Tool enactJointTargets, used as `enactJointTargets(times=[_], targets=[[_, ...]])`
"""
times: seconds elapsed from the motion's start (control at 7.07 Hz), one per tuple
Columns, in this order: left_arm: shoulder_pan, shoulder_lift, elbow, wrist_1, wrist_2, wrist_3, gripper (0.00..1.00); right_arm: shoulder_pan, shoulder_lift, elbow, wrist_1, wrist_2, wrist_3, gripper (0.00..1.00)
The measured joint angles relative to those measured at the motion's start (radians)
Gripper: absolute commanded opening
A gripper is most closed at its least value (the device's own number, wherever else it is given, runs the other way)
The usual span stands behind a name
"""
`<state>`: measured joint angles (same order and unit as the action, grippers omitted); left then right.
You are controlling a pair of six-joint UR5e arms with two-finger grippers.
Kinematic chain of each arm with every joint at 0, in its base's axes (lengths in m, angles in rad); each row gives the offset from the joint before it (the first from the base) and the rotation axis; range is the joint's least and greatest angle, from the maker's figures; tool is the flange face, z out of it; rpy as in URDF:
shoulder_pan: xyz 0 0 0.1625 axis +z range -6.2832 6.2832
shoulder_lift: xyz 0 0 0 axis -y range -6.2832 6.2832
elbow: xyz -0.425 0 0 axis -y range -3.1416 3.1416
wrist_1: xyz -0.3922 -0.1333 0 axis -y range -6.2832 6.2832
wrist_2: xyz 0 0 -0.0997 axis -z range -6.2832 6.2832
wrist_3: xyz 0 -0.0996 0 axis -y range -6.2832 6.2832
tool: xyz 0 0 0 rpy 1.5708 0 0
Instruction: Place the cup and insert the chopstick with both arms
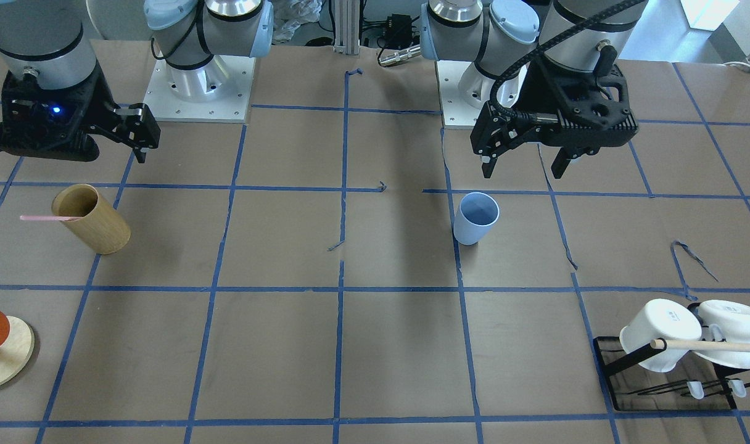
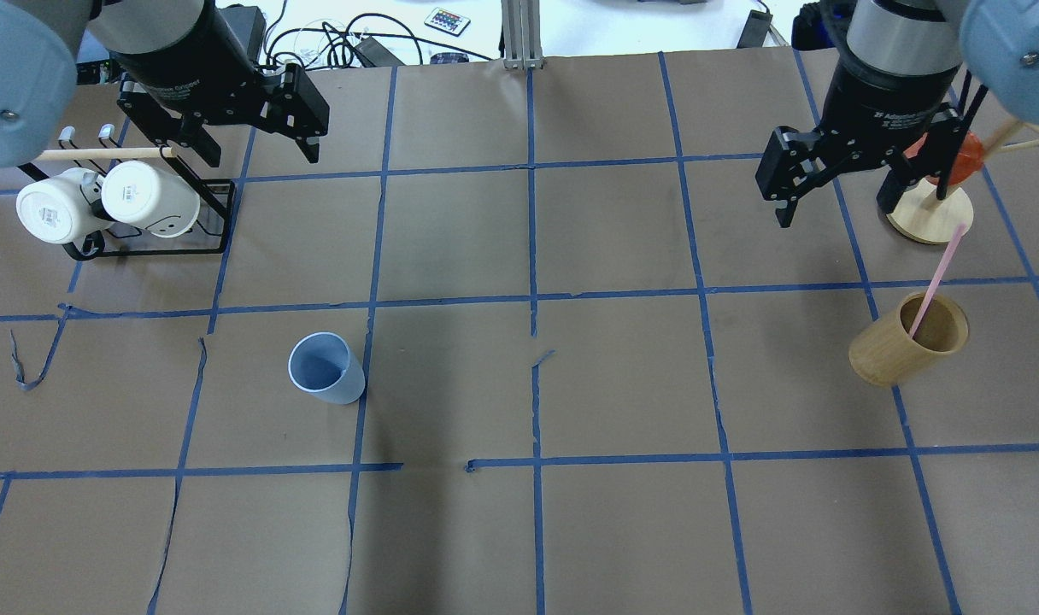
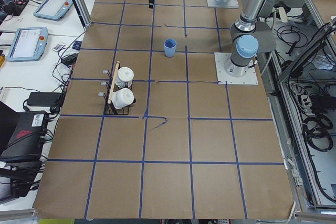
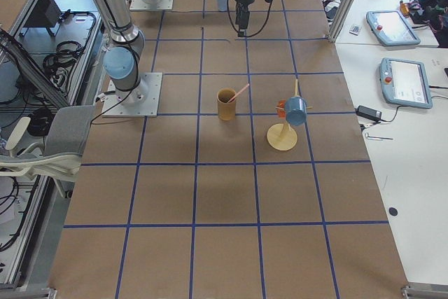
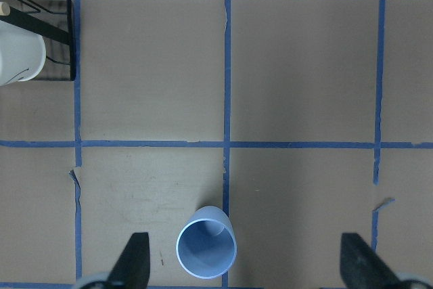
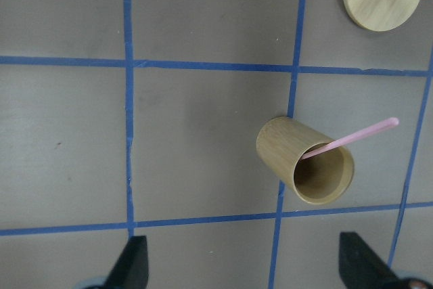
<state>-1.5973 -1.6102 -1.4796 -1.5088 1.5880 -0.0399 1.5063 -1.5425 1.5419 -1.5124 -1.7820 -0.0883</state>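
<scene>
The light blue cup (image 2: pixel 325 369) stands upright and empty on the table's left half; it also shows in the front view (image 1: pixel 475 217) and the left wrist view (image 5: pixel 207 250). My left gripper (image 2: pixel 259 149) hangs open and empty well above it and farther back. The pink chopstick (image 2: pixel 936 282) leans inside the tan bamboo cup (image 2: pixel 908 340) on the right side, its top sticking out, as the right wrist view shows (image 6: pixel 352 137). My right gripper (image 2: pixel 836 207) is open and empty, high above and behind the bamboo cup (image 6: pixel 308 162).
A black rack (image 2: pixel 220 213) with two white mugs (image 2: pixel 148 198) and a wooden rod (image 2: pixel 101 154) stands at the back left. A round wooden stand (image 2: pixel 930 218) with an orange-red piece sits at the back right. Blue tape lines grid the brown table.
</scene>
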Motion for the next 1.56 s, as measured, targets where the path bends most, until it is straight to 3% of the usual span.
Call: enactJointTargets(times=[0.28, 0.42, 0.85, 1.27, 1.41, 1.56], targets=[[-0.003, 0.006, -0.004, -0.003, 0.001, 0.000, 1.00, -0.116, 0.000, 0.011, -0.055, 0.008, -0.013, 0.87], [0.000, 0.009, -0.011, -0.011, 0.004, 0.005, 1.00, -0.181, 0.000, 0.030, -0.086, 0.019, -0.023, 1.00], [0.022, 0.041, -0.132, -0.004, 0.015, 0.087, 1.00, -0.322, -0.001, 0.178, -0.261, 0.062, -0.065, 1.00], [0.071, 0.054, -0.233, 0.057, 0.002, 0.105, 1.00, -0.352, -0.001, 0.355, -0.538, 0.096, -0.125, 0.98], [0.126, 0.050, -0.314, 0.115, -0.009, 0.129, 1.00, -0.353, 0.002, 0.404, -0.626, 0.099, -0.130, 0.89], [0.169, 0.044, -0.399, 0.190, -0.019, 0.150, 1.00, -0.354, 0.006, 0.439, -0.697, 0.100, -0.132, 0.73]])
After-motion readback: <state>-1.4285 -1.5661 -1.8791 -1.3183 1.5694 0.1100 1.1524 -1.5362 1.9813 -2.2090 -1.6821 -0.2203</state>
